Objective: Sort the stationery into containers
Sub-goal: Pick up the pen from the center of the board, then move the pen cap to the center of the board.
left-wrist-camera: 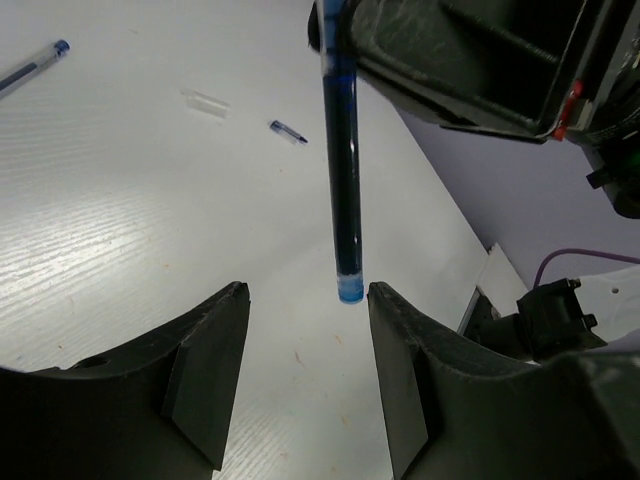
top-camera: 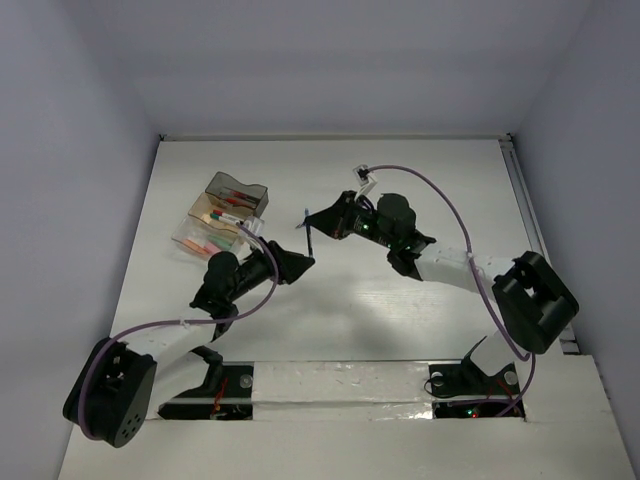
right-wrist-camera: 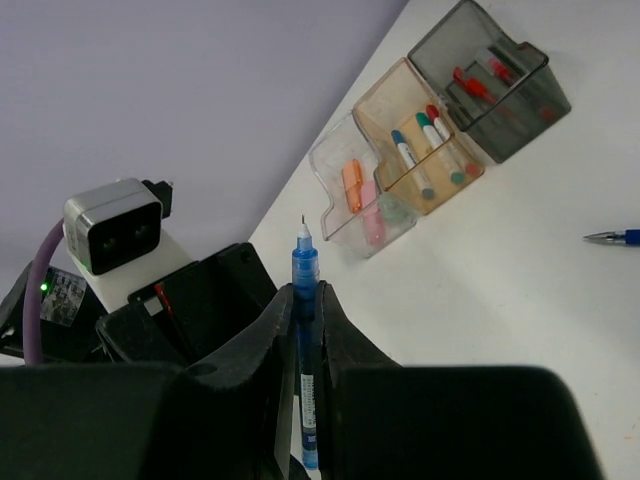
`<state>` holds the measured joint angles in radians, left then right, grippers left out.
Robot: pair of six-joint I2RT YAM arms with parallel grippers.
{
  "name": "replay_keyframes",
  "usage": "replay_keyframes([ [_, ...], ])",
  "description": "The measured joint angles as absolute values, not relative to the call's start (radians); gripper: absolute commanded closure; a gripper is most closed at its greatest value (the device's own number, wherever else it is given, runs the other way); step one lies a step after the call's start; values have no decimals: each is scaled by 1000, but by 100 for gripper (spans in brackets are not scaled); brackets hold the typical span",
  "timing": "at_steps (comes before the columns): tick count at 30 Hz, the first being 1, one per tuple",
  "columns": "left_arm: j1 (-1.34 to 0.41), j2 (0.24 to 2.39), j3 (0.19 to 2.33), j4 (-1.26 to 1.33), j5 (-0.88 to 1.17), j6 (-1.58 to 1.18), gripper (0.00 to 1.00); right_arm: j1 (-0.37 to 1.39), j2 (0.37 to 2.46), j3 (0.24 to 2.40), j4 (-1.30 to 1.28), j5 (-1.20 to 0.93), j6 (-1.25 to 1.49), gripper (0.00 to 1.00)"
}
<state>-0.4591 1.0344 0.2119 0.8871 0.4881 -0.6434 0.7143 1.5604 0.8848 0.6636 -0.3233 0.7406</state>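
Left gripper (left-wrist-camera: 308, 292): I read jaws part open, nothing held, low over table (left-wrist-camera: 120, 230). Just beyond, right gripper (right-wrist-camera: 306, 300) pinched on blue pen (right-wrist-camera: 304, 265), pen off table, one end near left fingers (left-wrist-camera: 215, 350). Farther: loose pen (right-wrist-camera: 615, 238) flat on table. Farthest: clear tray (right-wrist-camera: 335, 165), tan tray (right-wrist-camera: 385, 100), smoky grey tray (right-wrist-camera: 520, 125) side by side, stationery inside each.
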Motion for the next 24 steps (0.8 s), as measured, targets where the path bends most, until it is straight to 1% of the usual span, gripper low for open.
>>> replay_keyframes([
  [9,-459,976,212,914,463,-644,53,754,1566,872,720,-371,791,100],
  [13,-459,978,212,924,462,-645,59,765,1574,870,739,-382,802,100],
  [16,-459,978,212,929,463,-650,75,767,1585,870,746,-386,808,100],
  [17,-459,978,212,932,463,-651,90,767,1588,870,746,-386,809,100],
  [18,-459,978,212,934,464,-652,97,767,1592,870,749,-384,808,100],
  [19,-461,978,212,934,463,-657,100,767,1595,870,751,-382,809,100],
  [22,-463,978,211,929,458,-656,100,766,1597,868,756,-379,807,100],
  [23,-463,979,211,929,456,-656,100,767,1597,868,755,-378,805,97],
  [24,-463,978,211,928,456,-656,100,767,1597,868,753,-377,804,85],
])
